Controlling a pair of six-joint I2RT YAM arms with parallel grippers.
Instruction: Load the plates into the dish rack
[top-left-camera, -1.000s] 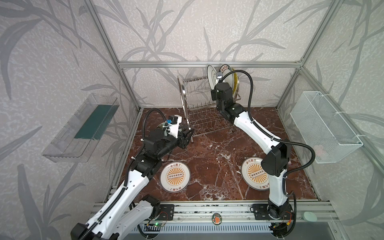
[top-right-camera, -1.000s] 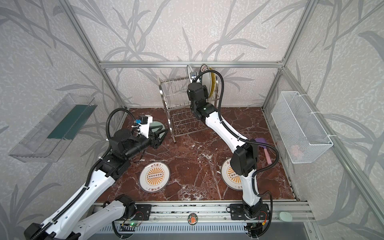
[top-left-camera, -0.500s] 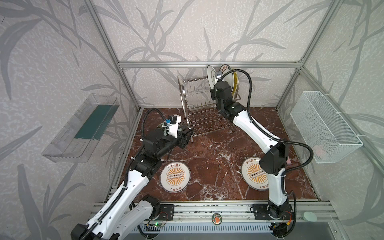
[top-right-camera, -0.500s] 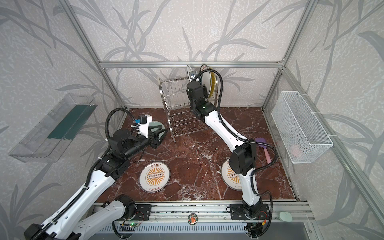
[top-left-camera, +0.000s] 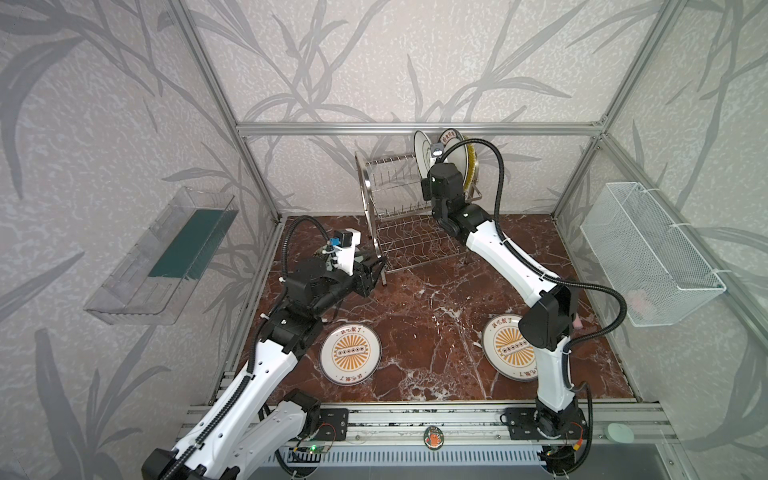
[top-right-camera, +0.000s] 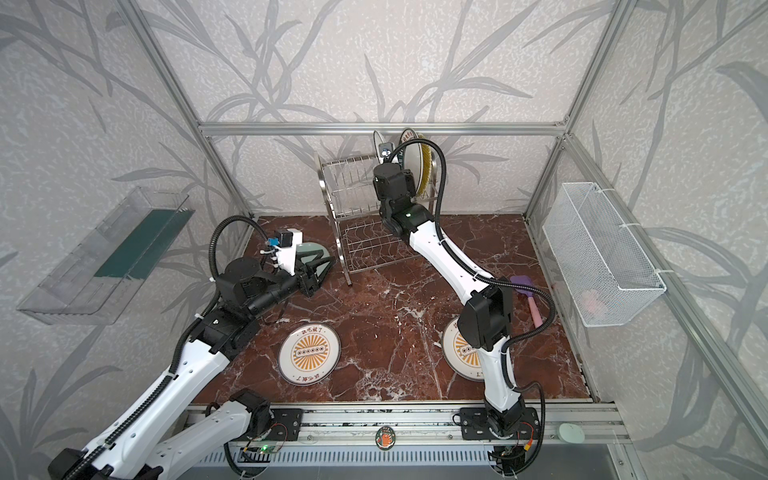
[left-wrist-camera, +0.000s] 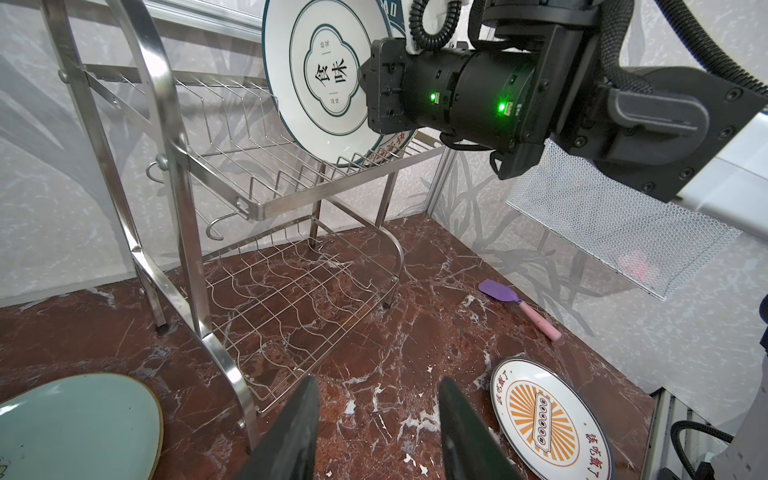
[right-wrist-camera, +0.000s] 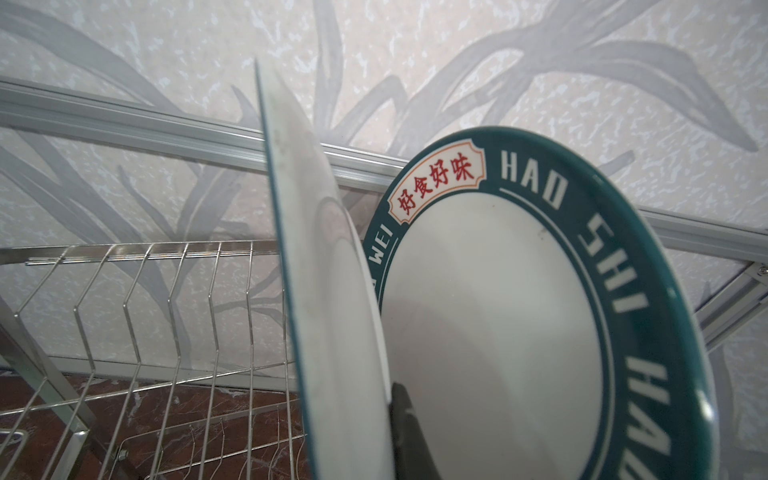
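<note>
the right pincer (right-wrist-camera: 388, 419) is seen clamped on the rim of the outlined white plate (left-wrist-camera: 316, 62), with one dark finger (right-wrist-camera: 409, 436) pressed to its face. that plate is stood upright among the prongs on the top tier of the dish rack (left-wrist-camera: 166, 124). just beyond it the green-rimmed plate (right-wrist-camera: 498, 311) is leaned, and beyond that the yellow ribbed plate (top-left-camera: 473, 166) is stood.

the left pincer (left-wrist-camera: 379, 386) is spread apart with nothing between its fingers, high over the worktop (top-left-camera: 424, 299) beside the rack's near leg. the celadon plate (left-wrist-camera: 75, 428) is laid flat close by.

nearer the front, one sunburst plate (top-left-camera: 350, 353) and a second sunburst plate (top-left-camera: 505, 347) are laid flat, well apart.

six plates are counted: three in the rack, three on the worktop. one purple spatula (left-wrist-camera: 498, 291) is seen on the worktop's right side.
</note>
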